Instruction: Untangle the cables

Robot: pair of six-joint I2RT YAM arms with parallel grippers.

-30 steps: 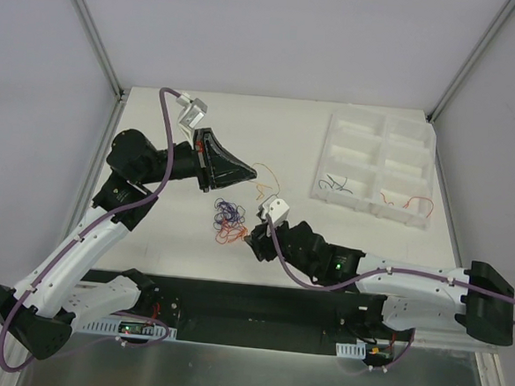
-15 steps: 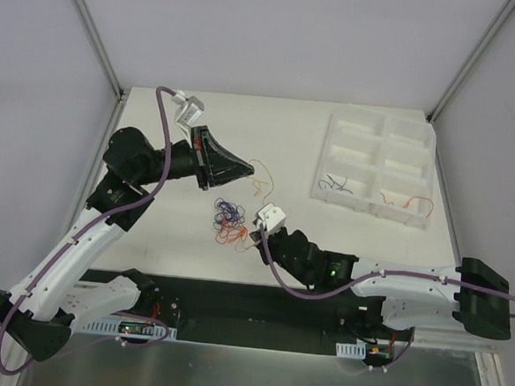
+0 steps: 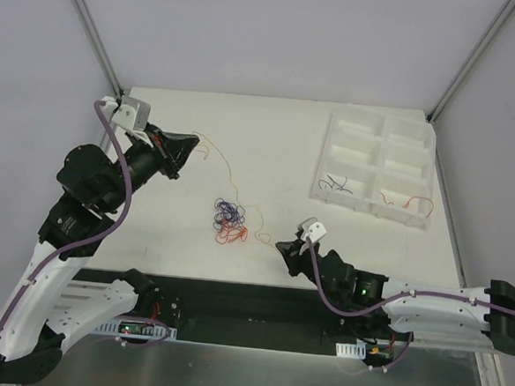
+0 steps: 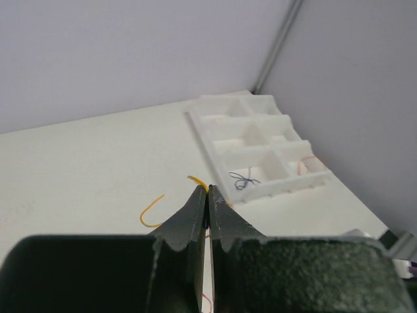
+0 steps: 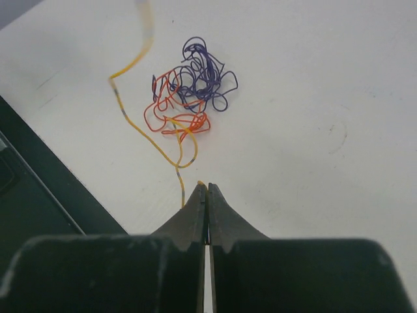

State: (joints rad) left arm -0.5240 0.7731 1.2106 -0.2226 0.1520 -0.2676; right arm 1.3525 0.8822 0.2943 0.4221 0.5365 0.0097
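left gripper [image 3: 187,144]: tapered black fingers pressed together on a hair-thin yellow wire [image 5: 133,126] | right gripper [image 5: 207,190]: pinched shut on that wire's other end | curly purple and orange-red knot [image 5: 193,91]: loose on matte white counter [image 5: 313,98], ahead of right gripper

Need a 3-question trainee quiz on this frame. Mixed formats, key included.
1. True or false: the left gripper is shut on the thin yellow wire.
2. Which colours make up the small wire knot on the table? A) purple and orange-red B) green and white C) black only
3. How many compartments of the white plastic tray hold a wire?
Key: 1 true; 2 A; 3 two, one with a black wire, one with an orange-red wire.
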